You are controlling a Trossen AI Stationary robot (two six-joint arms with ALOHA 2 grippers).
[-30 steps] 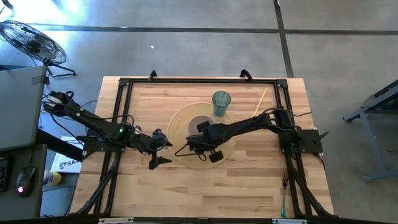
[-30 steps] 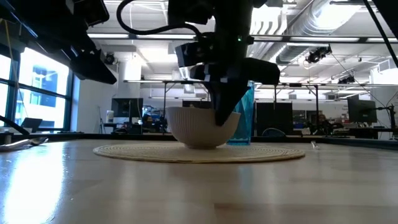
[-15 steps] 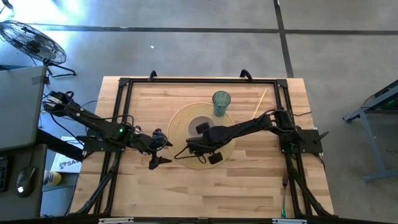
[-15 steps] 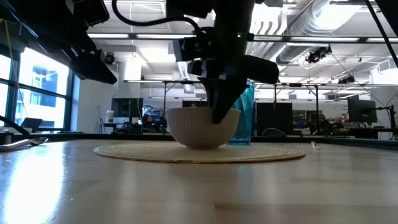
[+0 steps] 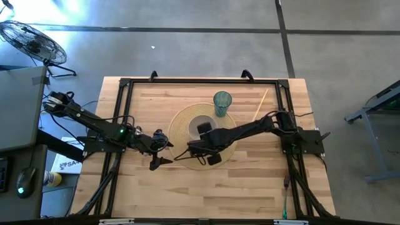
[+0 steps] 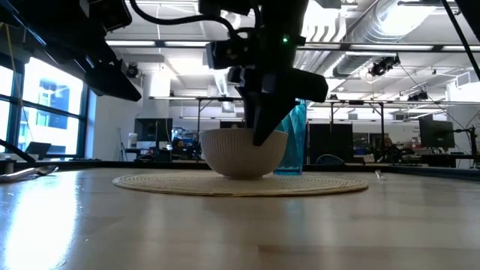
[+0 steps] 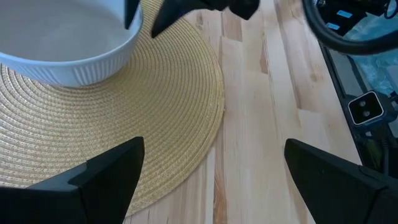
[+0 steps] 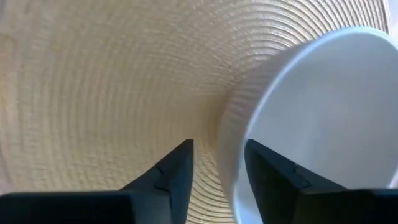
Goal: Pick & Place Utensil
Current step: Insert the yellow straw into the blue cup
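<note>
A white ribbed bowl [image 6: 244, 154] stands on a round woven mat [image 5: 181, 128] in the middle of the table. My right gripper [image 8: 219, 174] is open and points down over the bowl's near rim [image 8: 239, 155], one finger inside the bowl and one outside. My left gripper [image 7: 211, 180] hovers wide open, with nothing between its fingers, just left of the mat. A green-handled utensil [image 5: 285, 197] lies near the table's near right corner. A thin wooden stick [image 5: 261, 103] lies at the far right. My right gripper stands astride the bowl's near rim [image 8: 235, 180], coming from above. The outer finger [image 8: 171, 174] is clear of the wall. Whether the inner finger [image 8: 273, 174] touches the bowl's inside cannot be told. The bowl rests upright on the mat.
A teal cup [image 5: 222, 102] stands at the mat's far edge, just behind the bowl. A dark metal frame [image 5: 125, 84] runs around the tabletop. Bare wood lies toward the near edge [image 5: 206, 194].
My right gripper has opened at the bowl's rim, letting it go, and has shifted slightly toward the table's left and near edge. The bowl has stayed in place on the mat.
</note>
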